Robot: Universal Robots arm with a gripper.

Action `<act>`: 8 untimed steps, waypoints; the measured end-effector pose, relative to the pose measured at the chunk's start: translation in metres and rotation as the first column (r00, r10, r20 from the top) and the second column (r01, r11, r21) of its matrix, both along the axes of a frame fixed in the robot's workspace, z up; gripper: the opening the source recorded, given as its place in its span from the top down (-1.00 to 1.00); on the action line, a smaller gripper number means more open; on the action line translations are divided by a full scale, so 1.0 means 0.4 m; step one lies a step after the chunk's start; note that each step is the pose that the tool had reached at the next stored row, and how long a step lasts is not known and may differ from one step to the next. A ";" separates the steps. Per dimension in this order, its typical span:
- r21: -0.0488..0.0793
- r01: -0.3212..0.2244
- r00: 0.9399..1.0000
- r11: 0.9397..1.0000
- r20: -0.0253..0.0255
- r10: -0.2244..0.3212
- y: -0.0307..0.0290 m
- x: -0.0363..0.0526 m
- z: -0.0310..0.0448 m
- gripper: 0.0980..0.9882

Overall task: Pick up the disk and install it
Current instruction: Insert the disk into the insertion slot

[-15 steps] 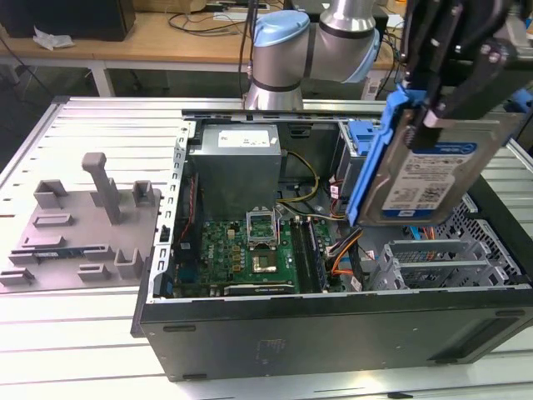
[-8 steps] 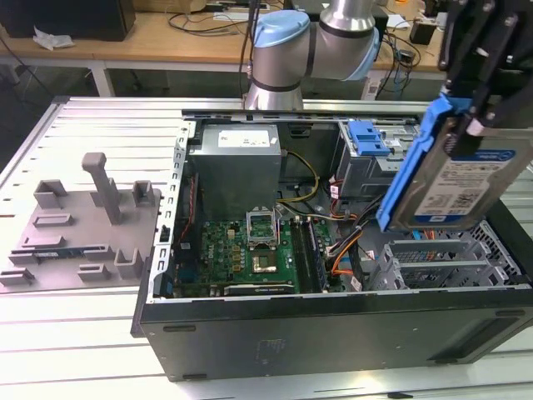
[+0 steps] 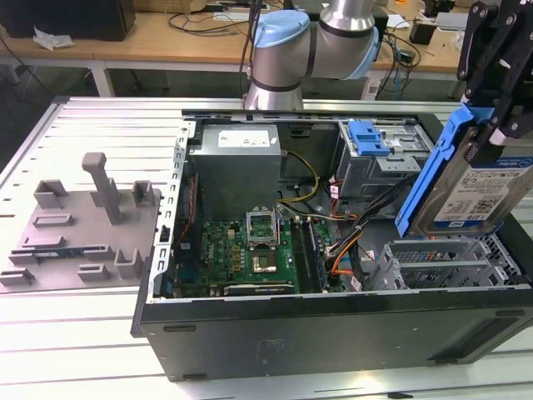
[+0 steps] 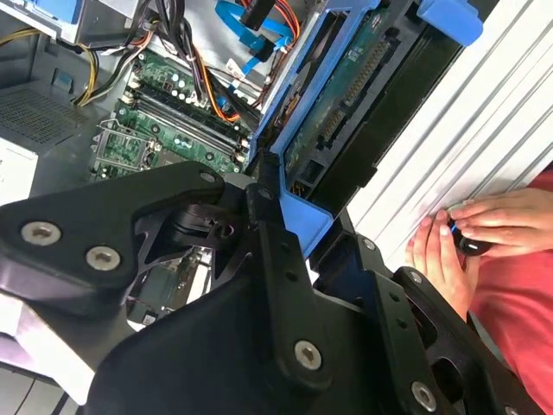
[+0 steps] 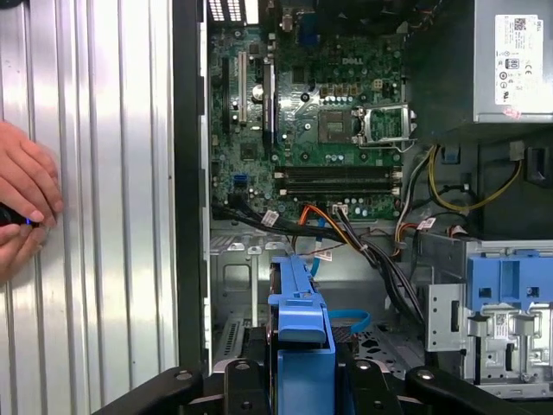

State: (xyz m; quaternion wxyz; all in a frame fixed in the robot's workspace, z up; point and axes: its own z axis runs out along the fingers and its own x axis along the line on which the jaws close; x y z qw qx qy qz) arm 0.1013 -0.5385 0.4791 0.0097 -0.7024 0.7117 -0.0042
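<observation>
**Disk held over the open case.** Your arm's black hand (image 3: 496,125) was closed on the disk (image 3: 483,187), a flat silver metal hard drive with a white-and-blue label in a bright blue plastic bracket, with a finger pressed to either side. In the exterior view the disk hung clear in the air on edge, above the silver drive cage (image 3: 450,267) at the exterior view's right end of the black computer case (image 3: 333,333) lying open on the ribbed metal worktop (image 3: 83,333). Its long axis ran steeply, the upper end leaning toward the exterior view's right, and the label faced the camera. In the first wrist view you looked along the disk's blue-framed edge (image 5: 298,328) toward the green motherboard (image 5: 328,112). A person's hands (image 5: 26,207) rested on the worktop beside the case.
</observation>
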 end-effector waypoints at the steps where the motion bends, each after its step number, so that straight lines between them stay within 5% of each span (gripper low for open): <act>1: 0.000 0.000 1.000 1.000 0.000 0.000 0.000 0.000 0.000 0.39; 8: 0.000 0.000 1.000 1.000 -0.002 0.000 -0.005 0.003 -0.002 0.39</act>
